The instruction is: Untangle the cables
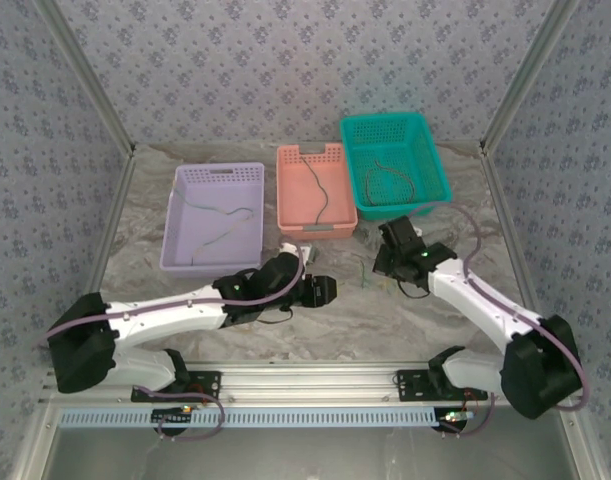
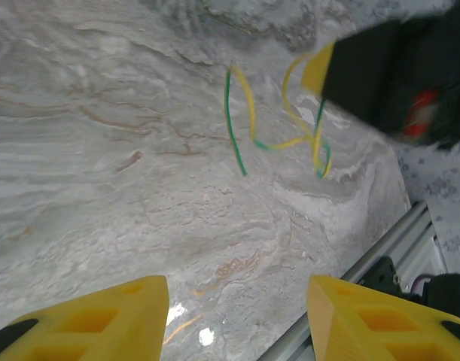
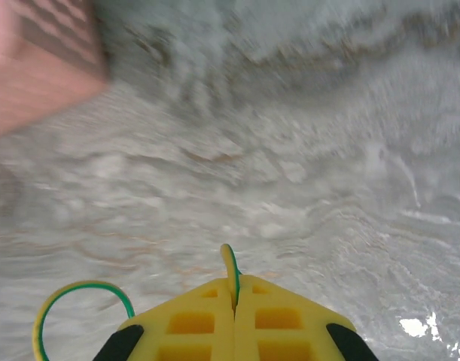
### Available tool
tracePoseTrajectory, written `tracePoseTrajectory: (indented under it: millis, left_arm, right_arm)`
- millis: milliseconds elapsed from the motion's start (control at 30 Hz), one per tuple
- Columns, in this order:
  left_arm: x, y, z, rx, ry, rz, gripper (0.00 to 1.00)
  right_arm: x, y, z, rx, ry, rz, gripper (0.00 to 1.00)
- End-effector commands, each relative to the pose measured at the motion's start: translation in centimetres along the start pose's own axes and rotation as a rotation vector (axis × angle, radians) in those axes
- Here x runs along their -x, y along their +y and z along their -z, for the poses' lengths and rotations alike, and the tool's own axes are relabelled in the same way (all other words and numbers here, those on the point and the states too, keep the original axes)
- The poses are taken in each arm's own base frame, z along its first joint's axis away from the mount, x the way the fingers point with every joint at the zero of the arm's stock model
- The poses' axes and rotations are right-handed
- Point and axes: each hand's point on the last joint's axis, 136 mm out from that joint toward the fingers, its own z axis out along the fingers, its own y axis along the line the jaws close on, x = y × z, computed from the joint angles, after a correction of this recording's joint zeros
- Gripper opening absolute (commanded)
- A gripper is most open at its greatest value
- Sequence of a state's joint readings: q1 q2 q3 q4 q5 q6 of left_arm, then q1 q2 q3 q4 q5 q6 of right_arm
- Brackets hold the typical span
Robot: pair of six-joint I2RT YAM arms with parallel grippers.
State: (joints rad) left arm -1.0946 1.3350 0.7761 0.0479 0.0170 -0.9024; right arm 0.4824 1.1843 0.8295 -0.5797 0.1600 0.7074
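A yellow-and-green cable (image 2: 248, 124) lies looped on the marble table between the two arms. My right gripper (image 3: 235, 282) is shut on one end of it, and the cable's tip (image 3: 230, 262) pokes out between the closed fingers while a loop (image 3: 60, 297) curls off to the left. In the left wrist view the right gripper (image 2: 384, 68) sits at the upper right over the cable. My left gripper (image 2: 237, 289) hovers open above bare table, short of the cable, with nothing between its fingers. From above, the left gripper (image 1: 320, 290) and the right gripper (image 1: 387, 262) face each other.
Three baskets stand at the back: purple (image 1: 177, 225), pink (image 1: 290, 205) and teal (image 1: 435, 165), each with thin cables inside. The pink basket (image 3: 34, 60) is close to the right gripper's upper left. The aluminium rail (image 1: 305, 380) runs along the near edge.
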Motion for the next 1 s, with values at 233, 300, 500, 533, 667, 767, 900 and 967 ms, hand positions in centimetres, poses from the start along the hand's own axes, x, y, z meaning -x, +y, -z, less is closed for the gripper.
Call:
tracePoseTrajectory:
  millis: [233, 300, 500, 533, 667, 767, 900, 967]
  left_arm:
    - [3.7, -3.6, -0.5, -0.289, -0.104, -0.212, 0.60]
    - [3.9, -3.5, -0.3, -0.303, -0.100, -0.224, 0.62]
    - [3.3, -3.8, -1.1, -0.336, -0.040, -0.233, 0.58]
    - [3.2, -4.0, -1.2, -0.345, -0.038, -0.230, 0.58]
    - [3.2, -4.2, -1.9, -0.365, -0.031, -0.213, 0.54]
    - [3.3, -4.2, -2.4, -0.366, -0.031, -0.209, 0.51]
    - [3.6, -4.5, -2.7, -0.375, -0.037, -0.200, 0.46]
    - [3.8, -4.9, -2.9, -0.385, -0.041, -0.196, 0.43]
  right_arm:
    - [1.1, 4.0, 5.3, 0.240, 0.122, 0.053, 0.00]
    - [1.2, 4.3, 5.4, 0.265, 0.135, 0.050, 0.00]
    - [1.1, 5.0, 5.3, 0.333, 0.165, 0.030, 0.00]
    - [1.1, 5.0, 5.3, 0.339, 0.168, 0.026, 0.00]
    - [1.0, 5.2, 5.2, 0.366, 0.181, 0.003, 0.00]
    - [1.0, 5.3, 5.3, 0.390, 0.186, -0.013, 0.00]
    - [1.0, 5.3, 5.5, 0.404, 0.186, -0.019, 0.00]
    - [0.8, 5.3, 5.5, 0.408, 0.190, -0.021, 0.00]
